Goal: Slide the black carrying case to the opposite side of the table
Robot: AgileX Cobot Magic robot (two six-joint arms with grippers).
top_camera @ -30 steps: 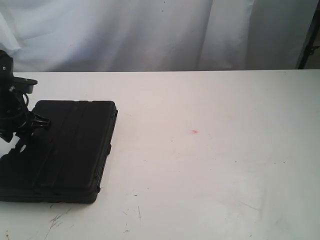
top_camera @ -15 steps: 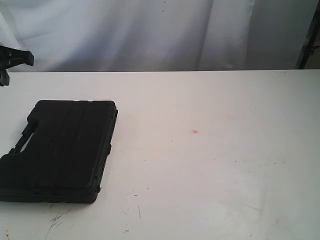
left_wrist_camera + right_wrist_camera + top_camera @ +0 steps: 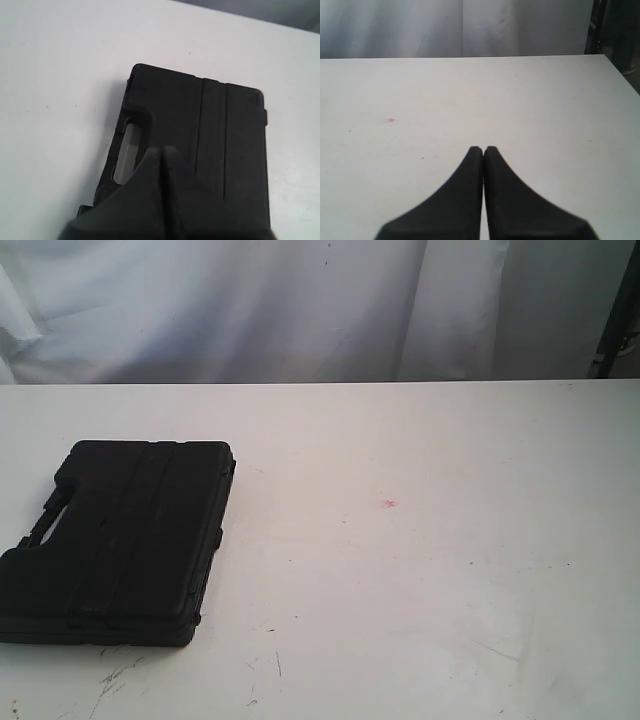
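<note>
- White curtain (image 3: 300,300) hangs in loose folds all along the far side, behind a big white table (image 3: 430,590) that fills pretty much everything else.
- Over on the left, the black case (image 3: 130,540) lies flat and closed on the table, close to the left edge and more toward the near side than the far one. It's got a couple of long ridges running down the lid.
- Its handle cutout (image 3: 45,525) is on the case's left side, and you can see white table through the slot.
- The left gripper (image 3: 161,150) only shows in its own wrist view. The jaws are pressed together with nothing between them, and the tips sit over the lid just beside the handle cutout. They're well above the case, not touching it.
- Some dark scuff marks (image 3: 115,677) are scratched into the table just in front of the case, near the front edge.
- Roughly mid-table there's a tiny red spot (image 3: 389,504), well apart from the case, with bare white surface all around it.
- The right gripper (image 3: 483,149) has its jaws pressed together too and holds nothing. It's above bare table, and in its wrist view the red spot shows farther out on the table.
- At the far right edge, something dark and upright (image 3: 615,310) stands beside the curtain. It's too dim to tell what it is.
</note>
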